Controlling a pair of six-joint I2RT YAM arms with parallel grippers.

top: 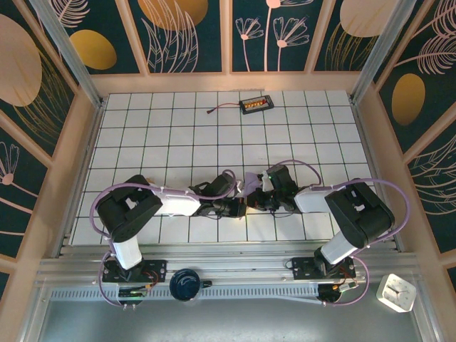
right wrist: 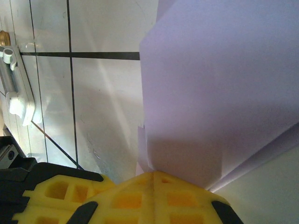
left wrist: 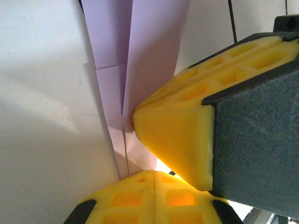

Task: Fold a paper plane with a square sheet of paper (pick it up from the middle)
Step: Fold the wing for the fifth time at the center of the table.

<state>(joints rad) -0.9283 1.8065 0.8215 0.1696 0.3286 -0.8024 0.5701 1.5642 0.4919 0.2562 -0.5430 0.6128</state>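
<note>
Left hand (left wrist: 154, 176) and right hand (right wrist: 152, 176), close together, each pinch shut on the paper (right wrist: 224, 93). It already shows several lengthwise folded layers but does not yet look like a finished plane. It is well to the near side of the orange board (top: 255, 105), which blocks nothing.

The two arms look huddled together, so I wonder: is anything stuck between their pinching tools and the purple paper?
Nothing visible stands between them. The left tool and the right tool are both shut, and the folded lavender paper runs right into the closed fingertips of each, so both appear to be pinching it directly.
</note>
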